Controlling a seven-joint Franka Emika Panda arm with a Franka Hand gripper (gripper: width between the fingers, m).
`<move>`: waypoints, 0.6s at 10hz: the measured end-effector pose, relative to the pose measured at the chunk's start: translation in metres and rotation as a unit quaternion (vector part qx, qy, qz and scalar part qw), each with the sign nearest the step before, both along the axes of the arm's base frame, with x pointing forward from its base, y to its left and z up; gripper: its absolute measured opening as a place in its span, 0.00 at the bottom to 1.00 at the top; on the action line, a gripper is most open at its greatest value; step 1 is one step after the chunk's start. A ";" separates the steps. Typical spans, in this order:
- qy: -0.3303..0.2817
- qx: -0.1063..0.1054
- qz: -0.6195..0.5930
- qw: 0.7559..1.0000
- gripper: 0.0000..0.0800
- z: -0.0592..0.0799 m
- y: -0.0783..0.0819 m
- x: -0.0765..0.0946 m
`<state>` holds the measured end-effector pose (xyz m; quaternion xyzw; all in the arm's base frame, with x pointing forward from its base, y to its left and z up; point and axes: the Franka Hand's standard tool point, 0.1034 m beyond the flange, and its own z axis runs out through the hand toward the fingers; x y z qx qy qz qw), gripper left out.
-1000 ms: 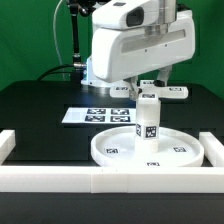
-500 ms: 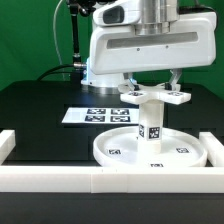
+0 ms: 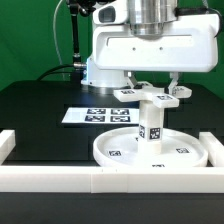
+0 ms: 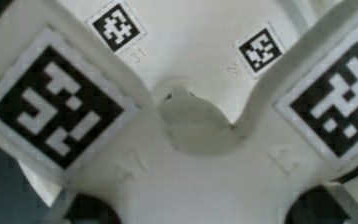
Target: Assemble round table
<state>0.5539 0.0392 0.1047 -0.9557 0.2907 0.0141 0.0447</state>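
The large round rimmed disc [image 3: 112,150] lies on the black table. The short cylindrical post [image 3: 150,127] stands upright at its centre and carries a tag. The flat cross-shaped base piece [image 3: 128,94] sits level across the top of the post. My gripper [image 3: 153,90] comes straight down onto it, with a finger on each side of its middle. In the wrist view the base piece [image 4: 194,70] fills the picture with its tags and a round hub at its centre. My gripper [image 4: 208,212] has dark fingertips [image 4: 87,210] at the picture's lower corners, with the white piece between them.
The marker board [image 3: 100,115] lies flat behind the disc. A long white border rail [image 3: 60,180] runs along the front, with raised ends at the exterior view's left [image 3: 8,145] and right [image 3: 214,145]. A green backdrop stands behind the black table.
The hand has turned about its vertical axis and stands at the same height. The base piece has turned with it on top of the post. The disc and post have stayed in place.
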 end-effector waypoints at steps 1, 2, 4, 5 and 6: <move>-0.002 0.003 -0.041 0.999 0.55 0.000 0.000 0.001; -0.001 0.004 -0.106 0.994 0.55 0.000 0.001 0.002; -0.006 0.003 -0.212 0.977 0.55 0.000 0.001 0.004; -0.007 0.006 -0.253 0.967 0.55 0.000 0.001 0.005; -0.003 0.013 -0.305 0.952 0.55 0.000 0.001 0.006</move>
